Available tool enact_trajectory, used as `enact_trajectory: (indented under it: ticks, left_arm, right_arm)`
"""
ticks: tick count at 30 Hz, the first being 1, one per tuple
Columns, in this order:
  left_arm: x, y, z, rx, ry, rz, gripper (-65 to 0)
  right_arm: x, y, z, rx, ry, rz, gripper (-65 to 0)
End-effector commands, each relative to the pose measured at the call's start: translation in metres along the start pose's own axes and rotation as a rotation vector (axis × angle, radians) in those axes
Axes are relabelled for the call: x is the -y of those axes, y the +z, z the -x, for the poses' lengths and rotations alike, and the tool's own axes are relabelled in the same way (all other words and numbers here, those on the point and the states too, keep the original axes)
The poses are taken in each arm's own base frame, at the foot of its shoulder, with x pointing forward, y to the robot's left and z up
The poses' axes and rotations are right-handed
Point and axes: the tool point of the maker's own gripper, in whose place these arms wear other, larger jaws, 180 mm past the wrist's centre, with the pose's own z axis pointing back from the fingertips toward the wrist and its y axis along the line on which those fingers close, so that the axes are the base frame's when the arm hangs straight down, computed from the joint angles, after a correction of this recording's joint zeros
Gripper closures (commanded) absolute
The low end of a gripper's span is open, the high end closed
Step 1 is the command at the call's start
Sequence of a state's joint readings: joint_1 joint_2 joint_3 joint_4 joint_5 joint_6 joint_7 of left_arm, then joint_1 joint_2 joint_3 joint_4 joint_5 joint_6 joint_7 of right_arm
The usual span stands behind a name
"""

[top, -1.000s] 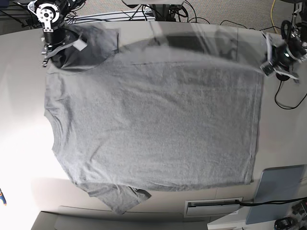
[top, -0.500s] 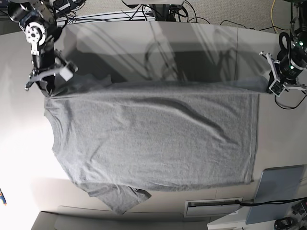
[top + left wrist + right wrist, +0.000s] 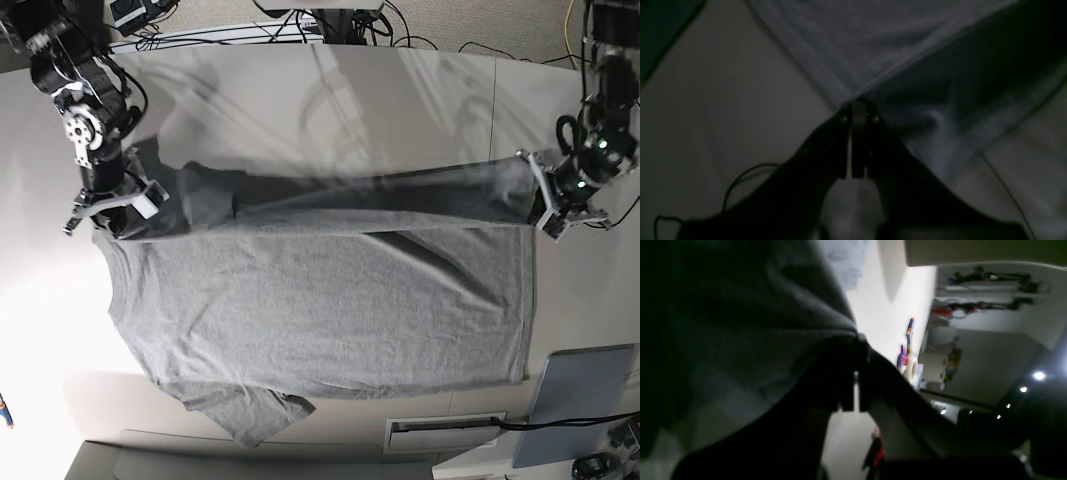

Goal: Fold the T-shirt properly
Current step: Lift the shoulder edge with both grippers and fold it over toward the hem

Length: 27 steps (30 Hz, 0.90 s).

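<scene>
A large grey T-shirt [image 3: 320,300] lies spread on a pale tabletop [image 3: 330,90], and the first fold looks to be under way. Its far long edge is lifted off the surface and stretched taut between the two pincers, carried part of the way over the body of the shirt. Most of the fabric lies flat below the pincers. One short sleeve sticks out at the near edge, well away from both pincers. The fold is not yet laid down, and by my judgement every later fold, including that loose sleeve, is left to do.

The cloth is plain heather grey on the side showing, with soft wrinkles running across the middle. No lettering shows.

The left pincer [image 3: 553,205] is clamped on the hem corner of the shirt; in its wrist view the jaws meet on a fold of grey cloth that fans away ahead of it. The right pincer [image 3: 105,212] is clamped on the shoulder end, with dark fabric draped over and to one side of its jaws.

Beyond the shirt, cables [image 3: 340,20] trail past the far edge of the tabletop.
</scene>
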<state>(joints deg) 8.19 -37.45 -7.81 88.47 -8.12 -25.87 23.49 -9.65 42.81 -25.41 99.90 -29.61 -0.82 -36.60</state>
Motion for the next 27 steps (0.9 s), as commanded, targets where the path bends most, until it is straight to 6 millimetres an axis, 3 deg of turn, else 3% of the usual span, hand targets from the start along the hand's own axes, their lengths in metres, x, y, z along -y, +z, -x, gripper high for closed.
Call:
enact_trajectory:
  ticks: [1,7,14,21,27]
  left_arm:
    - [-0.022,-0.001,-0.014,0.033,0.006,-0.061,0.0]
    - [-0.044,-0.022,-0.021,0.042,0.088,-0.092,0.0]
    - [-0.072,-0.029,-0.04,0.077,0.132,-0.131,0.0]
    - [-0.09,-0.037,-0.052,0.11,0.186,-0.119,0.0]
    - [-0.1,-0.043,-0.061,0.128,0.212,-0.12,0.0]
  right_arm:
    - [0.02,-0.007,-0.003,0.006,-0.003,0.063,0.0]
    - [0.028,-0.042,-0.017,-0.018,-0.039,0.086,0.0]
    - [0.031,-0.072,-0.033,-0.036,-0.096,0.092,0.0]
    - [0.035,-0.083,-0.055,-0.018,-0.143,0.09,0.0]
    - [0.036,-0.084,-0.057,-0.017,-0.146,0.09,0.0]
